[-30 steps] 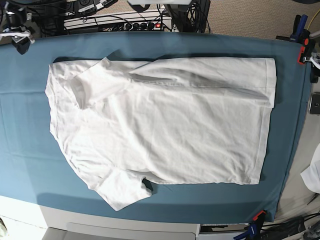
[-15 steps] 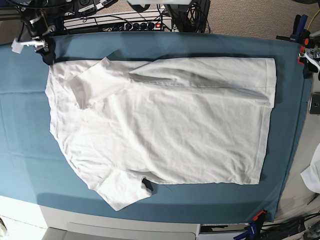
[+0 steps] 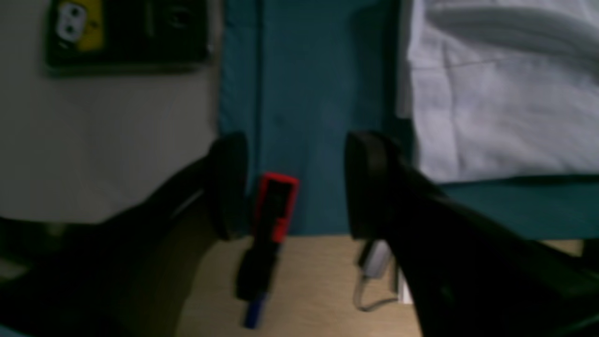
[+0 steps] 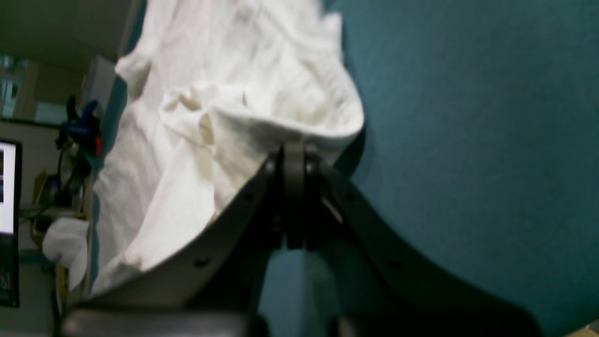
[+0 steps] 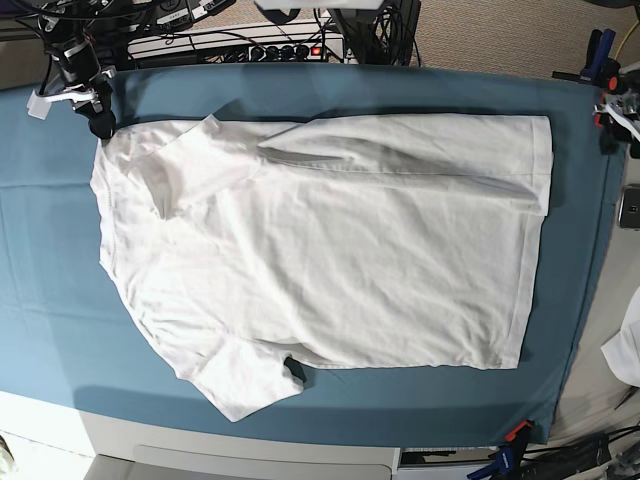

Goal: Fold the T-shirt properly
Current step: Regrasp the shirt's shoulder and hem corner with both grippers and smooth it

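A teal cloth sheet (image 5: 50, 300) covers the table, and the white T-shirt (image 5: 330, 260) lies spread flat across its middle. The right gripper (image 4: 294, 150), at the far left corner, pinches the shirt's edge. The left gripper (image 3: 295, 185), far right beside a red clamp (image 3: 277, 206), is spread and empty.

A teal cloth (image 5: 50, 260) covers my tabletop, held by a red clamp (image 3: 276, 206) at one corner. Beyond the far edge I see a power strip (image 5: 240, 45), tangled cables (image 5: 385, 25) and a small white scrap (image 5: 625, 350) at the side.
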